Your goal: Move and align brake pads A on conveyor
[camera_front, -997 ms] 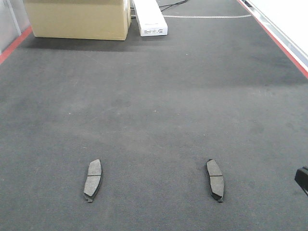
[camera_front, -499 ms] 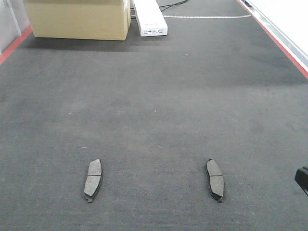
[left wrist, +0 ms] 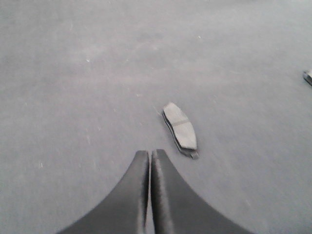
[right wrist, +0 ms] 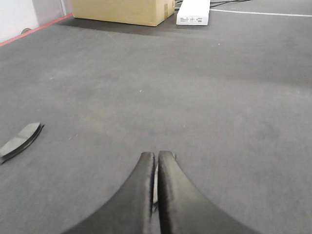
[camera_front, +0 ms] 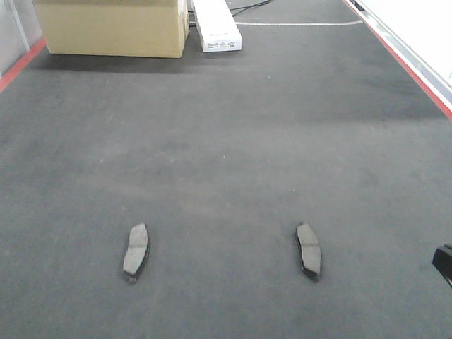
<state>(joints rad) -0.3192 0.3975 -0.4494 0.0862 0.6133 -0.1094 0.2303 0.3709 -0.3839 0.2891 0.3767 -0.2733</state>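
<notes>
Front view is kinda soft, so the grooves on the left brake pad (camera_front: 136,249) and right brake pad (camera_front: 308,251) barely read. Cardboard box (camera_front: 113,28) and white box (camera_front: 215,25) get chopped by the top edge. Dark shape (camera_front: 444,262) at the right edge is mostly out of frame, can't tell what.

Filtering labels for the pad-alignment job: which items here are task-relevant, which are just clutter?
Job:
- left brake pad
- right brake pad
- conveyor
- left gripper and right gripper, both shut and empty

Lying about:
- cardboard box, far end
- white box, beside it
</notes>
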